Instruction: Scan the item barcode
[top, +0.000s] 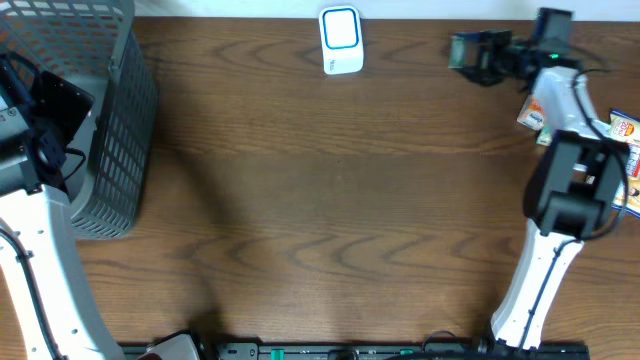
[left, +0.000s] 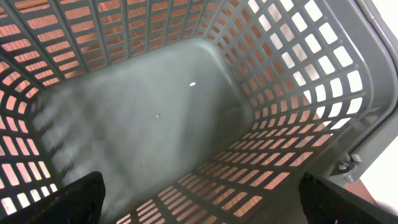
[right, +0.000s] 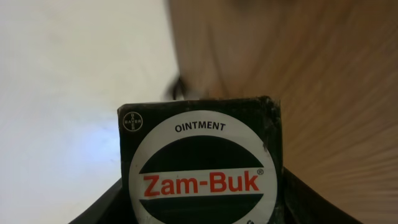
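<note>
Over the wooden table (top: 330, 200), right gripper (top: 487, 57) clamps the seemingly light, stiff Zam-Buk box (right: 202, 165) by its sides; left gripper (left: 205, 208) gapes.

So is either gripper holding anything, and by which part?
The right gripper holds the Zam-Buk ointment box by its two side faces, label toward the wrist camera. The left gripper, open above the basket, holds nothing.

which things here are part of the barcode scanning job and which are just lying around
job in hand: Zam-Buk ointment box, held in the right gripper; white scanner at the far edge

also part of the job: grey basket on the left; loose packets beside the right arm
</note>
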